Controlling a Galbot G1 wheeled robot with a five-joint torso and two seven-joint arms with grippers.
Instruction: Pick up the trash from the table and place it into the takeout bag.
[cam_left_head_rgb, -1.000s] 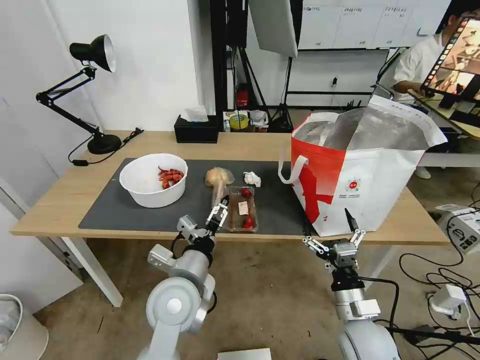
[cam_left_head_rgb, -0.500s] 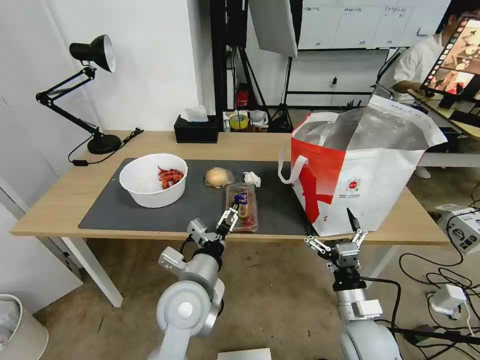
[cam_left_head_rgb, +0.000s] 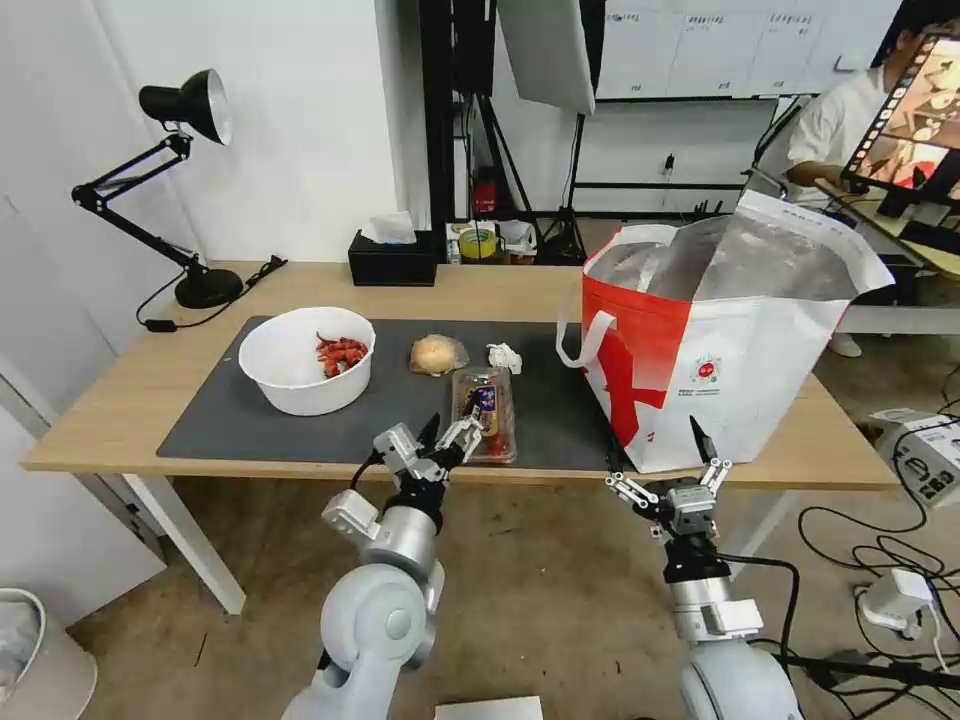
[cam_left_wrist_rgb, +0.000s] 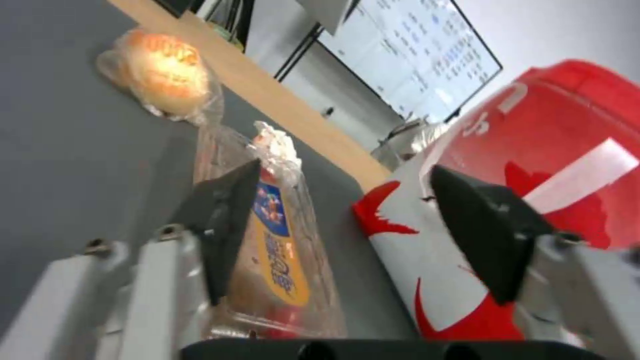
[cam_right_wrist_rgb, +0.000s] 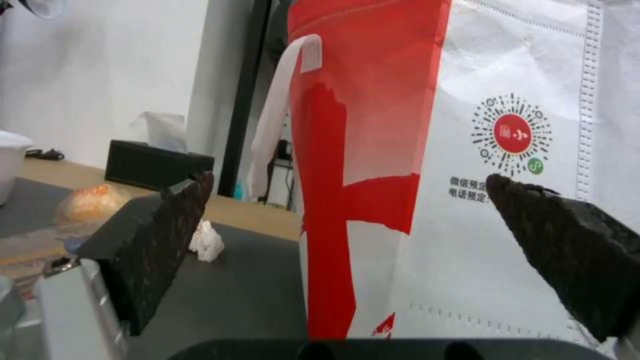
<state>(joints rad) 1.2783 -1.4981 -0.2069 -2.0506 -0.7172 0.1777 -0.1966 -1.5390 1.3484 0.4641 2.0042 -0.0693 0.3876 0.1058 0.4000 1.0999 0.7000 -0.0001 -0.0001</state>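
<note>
Clear plastic tray (cam_left_head_rgb: 484, 413): on the dark grey mat (cam_left_head_rgb: 250, 415) near the front edge of the counter (cam_left_head_rgb: 120, 395), lid shut over red scraps and a blue-and-yellow label; not lifted.
Crumpled tissue (cam_left_head_rgb: 504, 357): on the mat just beyond the tray, left of the bag; not collected.
Wrapped bun (cam_left_head_rgb: 436, 354): on the mat, left of the tissue and apart from it; not collected.
White bowl (cam_left_head_rgb: 306, 372): far left of the mat, red shells lying against its right inner wall; not collected.
Takeout bag (cam_left_head_rgb: 720, 345): upright at the right end of the counter, mouth open and foil lining exposed (contents cannot be judged from this angle).
Left end effector (cam_left_head_rgb: 441, 440): at the counter's near edge, jaws apart, one fingertip against the tray's near-left side in the wrist view, the other well clear toward the bag; nothing gripped.
Right end effector (cam_left_head_rgb: 668, 469): low in front of the bag's near face, jaws wide apart, holding nothing; appears idle.
Progress: all four items remain on the counter, so no placement is evident.
Step in hand: judged to be the approach for gripping the tray.
Outstanding: grip and bag the tray, then tissue, bun and bowl.
</note>
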